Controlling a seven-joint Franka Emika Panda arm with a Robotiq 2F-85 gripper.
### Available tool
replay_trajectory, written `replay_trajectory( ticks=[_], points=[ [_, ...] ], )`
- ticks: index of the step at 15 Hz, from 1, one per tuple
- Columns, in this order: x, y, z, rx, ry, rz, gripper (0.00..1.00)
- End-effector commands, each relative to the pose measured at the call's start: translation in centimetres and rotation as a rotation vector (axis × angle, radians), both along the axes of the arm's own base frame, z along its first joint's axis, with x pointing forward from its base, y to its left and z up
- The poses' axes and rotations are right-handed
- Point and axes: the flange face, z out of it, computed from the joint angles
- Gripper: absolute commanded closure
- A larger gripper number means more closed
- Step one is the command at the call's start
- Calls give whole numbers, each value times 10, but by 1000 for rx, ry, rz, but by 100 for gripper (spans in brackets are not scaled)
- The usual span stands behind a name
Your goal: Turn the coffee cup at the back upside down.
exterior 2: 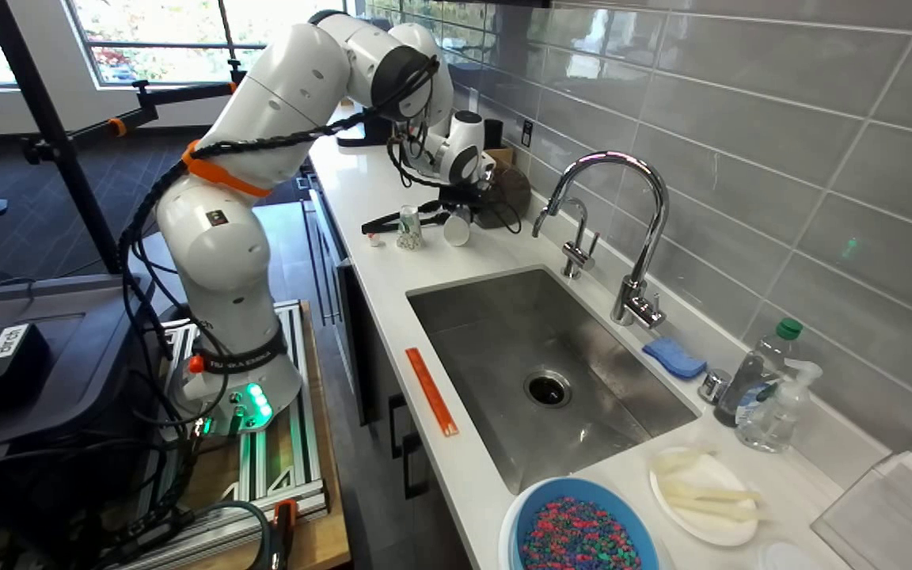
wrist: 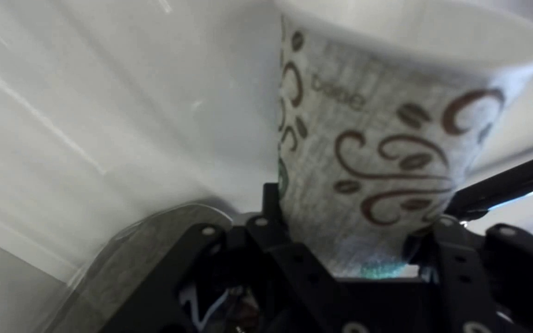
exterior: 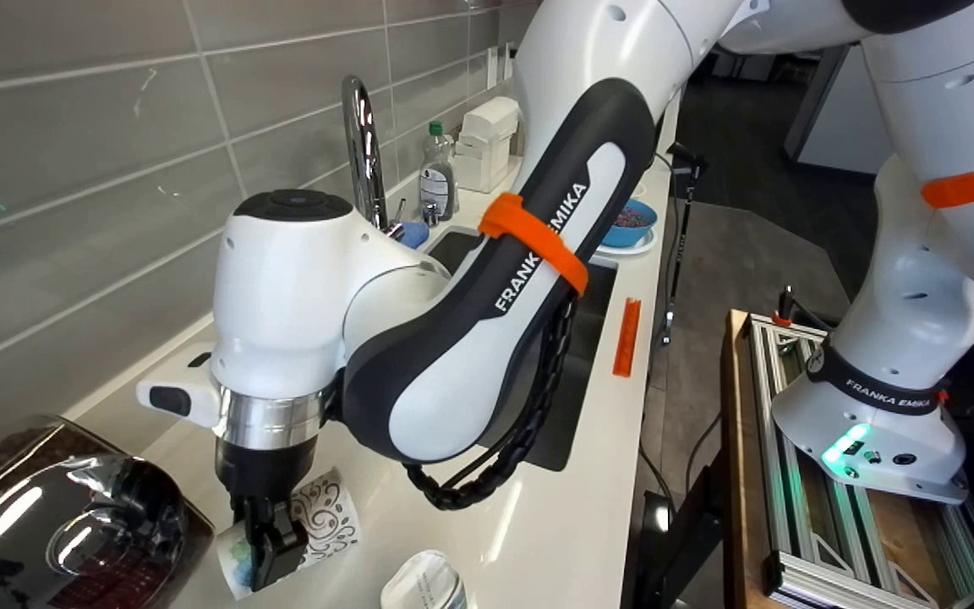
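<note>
The coffee cup (exterior: 331,518), white with swirl print and a teal patch near its base, lies tilted on its side in my gripper (exterior: 274,562). In an exterior view its white open mouth (exterior 2: 457,231) faces the sink, low over the counter. In the wrist view the cup (wrist: 368,138) sits between the two black fingers of the gripper (wrist: 347,222), which press on its narrower lower half. Whether the cup touches the counter is unclear. A second paper cup (exterior 2: 409,228) stands beside it, seemingly mouth down, and is partly cut off in an exterior view (exterior: 426,582).
A large jar of dark beans with a shiny lid (exterior: 90,537) is close beside the gripper, against the tiled wall. The sink (exterior 2: 472,380), tall faucet (exterior 2: 654,206) and orange strip (exterior 2: 431,392) lie further along the counter. A small red-and-white item (exterior 2: 374,239) is near the second cup.
</note>
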Motion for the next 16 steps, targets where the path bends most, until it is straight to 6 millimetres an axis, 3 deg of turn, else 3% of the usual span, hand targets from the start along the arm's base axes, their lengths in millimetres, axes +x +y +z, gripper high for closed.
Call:
replay_trajectory(
  ticks=[1, 9, 16],
  points=[
    [-11, -28, 6, 105, -38, -92, 66],
    [-33, -68, 16, 264, -158, -220, 66],
    [-39, -68, 25, 348, -193, -276, 67]
  ],
)
